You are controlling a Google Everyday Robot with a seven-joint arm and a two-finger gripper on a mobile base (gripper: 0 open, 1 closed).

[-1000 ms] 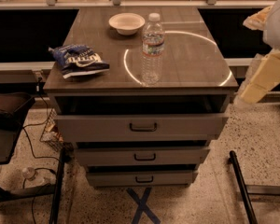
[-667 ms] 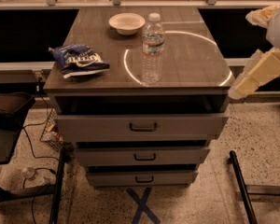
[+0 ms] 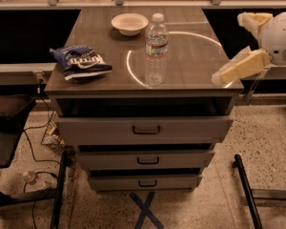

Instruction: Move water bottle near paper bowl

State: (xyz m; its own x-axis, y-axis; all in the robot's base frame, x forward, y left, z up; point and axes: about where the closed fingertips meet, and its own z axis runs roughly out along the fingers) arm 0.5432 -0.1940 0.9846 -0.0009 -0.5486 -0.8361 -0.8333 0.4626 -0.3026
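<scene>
The water bottle (image 3: pixel 156 50), clear and ribbed with a white cap and a white label band, stands upright near the middle front of the brown tabletop (image 3: pixel 190 56). The paper bowl (image 3: pixel 129 23), small and cream-white, sits behind it toward the back, a little to the left, apart from the bottle. My gripper (image 3: pixel 229 47) hangs at the table's right edge, well right of the bottle. Its two cream fingers (image 3: pixel 240 67) are spread apart and hold nothing.
A dark blue snack bag (image 3: pixel 81 61) lies at the table's left front. A light ring (image 3: pixel 200 35) marks the tabletop. Three drawers (image 3: pixel 145 128) are below. A dark chair (image 3: pixel 7 123), cables and a small bottle (image 3: pixel 31 178) are at the left floor; a black bar (image 3: pixel 248 190) at the right.
My gripper has moved left, from beside the table to over its right front corner. The bottle, bowl and bag have not moved.
</scene>
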